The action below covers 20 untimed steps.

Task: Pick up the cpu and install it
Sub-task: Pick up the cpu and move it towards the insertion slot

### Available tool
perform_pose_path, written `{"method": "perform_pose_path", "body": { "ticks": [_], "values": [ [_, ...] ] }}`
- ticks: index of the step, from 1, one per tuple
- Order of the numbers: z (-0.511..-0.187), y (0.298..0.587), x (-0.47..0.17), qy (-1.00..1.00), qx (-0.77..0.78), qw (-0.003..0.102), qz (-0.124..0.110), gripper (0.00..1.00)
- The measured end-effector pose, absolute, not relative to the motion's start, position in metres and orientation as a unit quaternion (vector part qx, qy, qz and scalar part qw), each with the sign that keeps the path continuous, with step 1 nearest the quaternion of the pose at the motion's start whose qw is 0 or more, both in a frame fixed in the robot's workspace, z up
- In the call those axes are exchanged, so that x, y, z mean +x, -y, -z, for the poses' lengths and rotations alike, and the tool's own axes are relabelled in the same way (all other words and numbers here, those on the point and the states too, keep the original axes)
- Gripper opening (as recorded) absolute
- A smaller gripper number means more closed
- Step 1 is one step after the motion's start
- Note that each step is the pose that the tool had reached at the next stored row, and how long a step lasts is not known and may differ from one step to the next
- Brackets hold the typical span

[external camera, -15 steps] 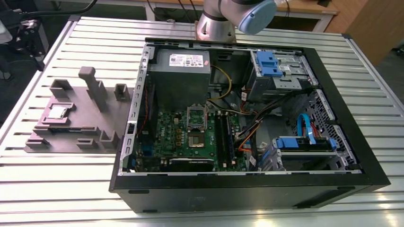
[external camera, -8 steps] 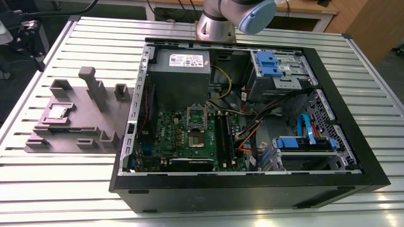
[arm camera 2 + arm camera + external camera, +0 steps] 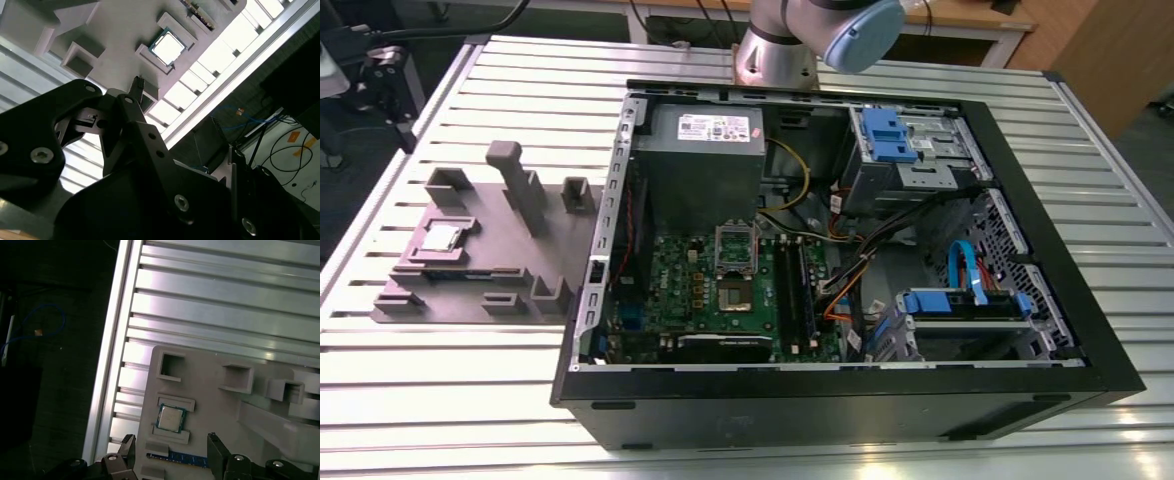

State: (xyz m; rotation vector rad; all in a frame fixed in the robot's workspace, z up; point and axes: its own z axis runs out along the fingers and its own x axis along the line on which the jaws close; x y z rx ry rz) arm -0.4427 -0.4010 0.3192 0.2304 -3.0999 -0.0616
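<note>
Slatted metal table carries a grey fixture tray and an open computer case. The cpu sits in a tray recess, to the exterior view's left of the case. The hand is released and empty, positioned over the tray, clear of the cpu.

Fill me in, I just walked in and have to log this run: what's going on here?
A robot arm is poised over the cpu. The chip lies in a recess of the grey fixture tray on the slatted table, at the exterior view's left of the open computer case. In the first wrist view the gripper hangs above it, open, not touching. Nothing is picked up yet.
</note>
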Motion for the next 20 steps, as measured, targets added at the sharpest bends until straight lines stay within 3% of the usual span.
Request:
{"method": "perform_pose_path", "body": {
  "ticks": [20],
  "values": [
    [-0.288, 0.408, -0.443, 0.999, 0.041, 0.014, 0.020, 0.68]
  ]
}}
